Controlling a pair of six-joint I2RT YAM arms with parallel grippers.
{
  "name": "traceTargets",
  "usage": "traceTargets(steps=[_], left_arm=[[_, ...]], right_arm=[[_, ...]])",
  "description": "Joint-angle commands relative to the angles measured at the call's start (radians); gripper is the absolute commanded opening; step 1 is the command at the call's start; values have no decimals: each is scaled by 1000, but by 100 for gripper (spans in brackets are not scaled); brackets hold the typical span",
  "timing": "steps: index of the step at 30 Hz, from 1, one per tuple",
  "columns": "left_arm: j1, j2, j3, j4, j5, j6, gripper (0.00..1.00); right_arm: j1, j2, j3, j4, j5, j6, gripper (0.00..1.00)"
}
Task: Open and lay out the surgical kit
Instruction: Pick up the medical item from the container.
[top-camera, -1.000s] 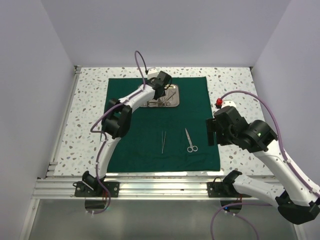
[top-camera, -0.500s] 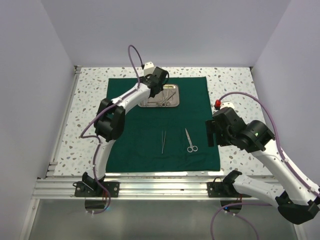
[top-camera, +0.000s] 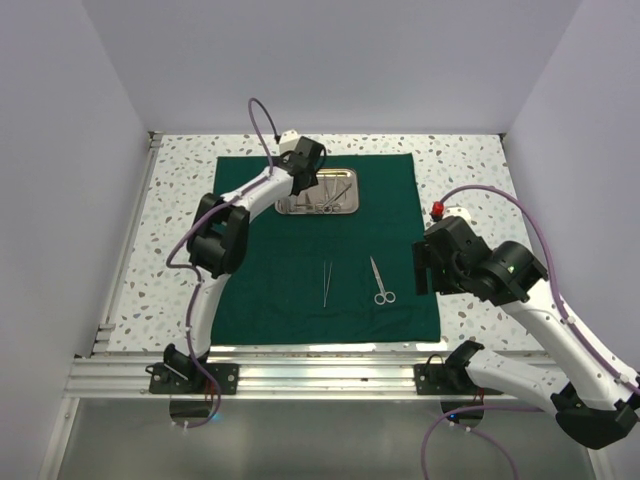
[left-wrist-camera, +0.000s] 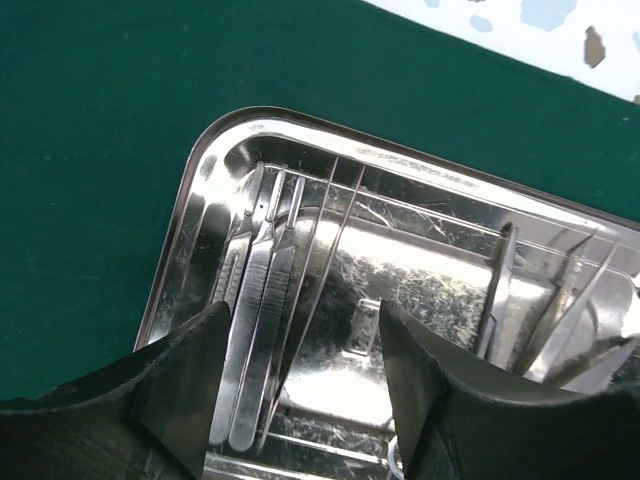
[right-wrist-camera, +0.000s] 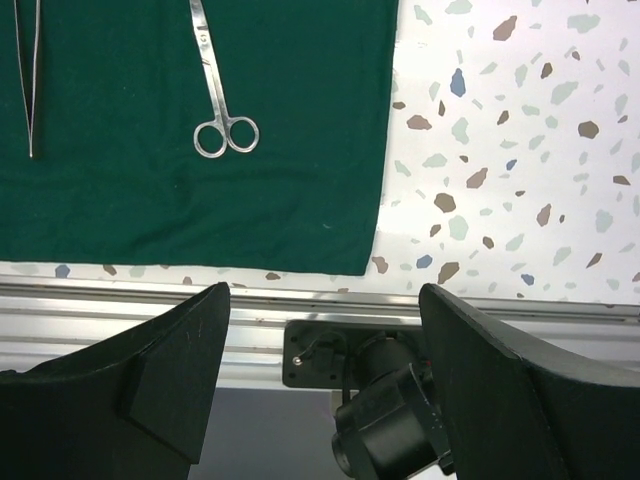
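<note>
The dark green cloth (top-camera: 300, 250) lies spread flat on the table. The shiny steel tray (top-camera: 335, 207) sits at its far middle, with several slim silver instruments inside (left-wrist-camera: 265, 290). My left gripper (top-camera: 306, 180) hovers over the tray's left end, open and empty, its fingers (left-wrist-camera: 180, 390) straddling the instruments from above (left-wrist-camera: 305, 400). Tweezers (top-camera: 326, 283) and scissors (top-camera: 379, 281) lie side by side on the cloth's near part; the scissors also show in the right wrist view (right-wrist-camera: 218, 90). My right gripper (top-camera: 424, 264) is open and empty beside the cloth's right edge.
A small red object (top-camera: 438, 207) sits on my right gripper. The aluminium rail (top-camera: 320, 375) runs along the near edge, with the right arm's base (right-wrist-camera: 390, 420) mounted on it. White walls close the left, back and right sides.
My left gripper has shifted left along the tray, from its middle toward its left end. The right arm, tweezers and scissors have not moved.
</note>
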Motion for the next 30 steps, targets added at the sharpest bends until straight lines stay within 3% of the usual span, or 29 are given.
traceTargets(steps=[1,21,30], left_arm=[[16,30,2,51,38,30,64],[18,73,15,70,108,119,16],[22,87,15,51,148,133,16]], right_arm=[[-3,-10,-3,-11,18,33,80],[-3,18,-20,-2,5,102,78],[-3,9,-26,1,-5,128,78]])
